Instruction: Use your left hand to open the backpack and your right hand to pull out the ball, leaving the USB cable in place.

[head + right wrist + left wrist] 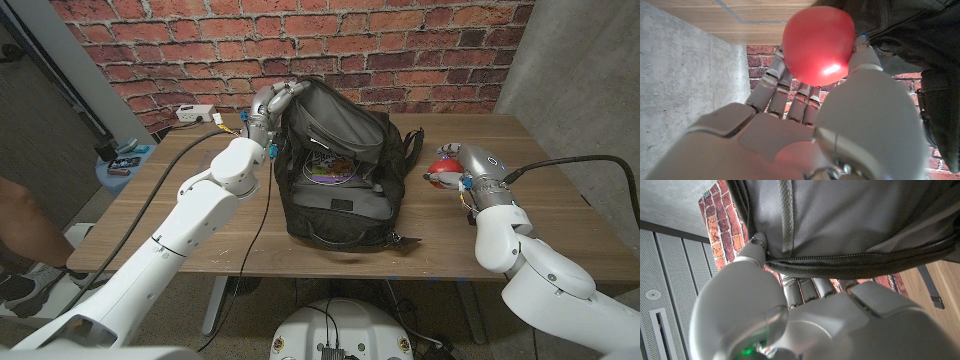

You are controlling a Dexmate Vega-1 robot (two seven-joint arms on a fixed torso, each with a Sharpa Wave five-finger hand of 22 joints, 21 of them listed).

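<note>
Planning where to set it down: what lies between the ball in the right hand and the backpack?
In the head view, only a short stretch of bare table separates the ball, held by the right hand, from the backpack.

Backpack [343, 170] on the table [520, 215], mid-scene, with the left hand [271, 104] gripping its far-left rim. Ball [443, 166] held in the right hand [466, 171], just right of the backpack, above the table.
</note>
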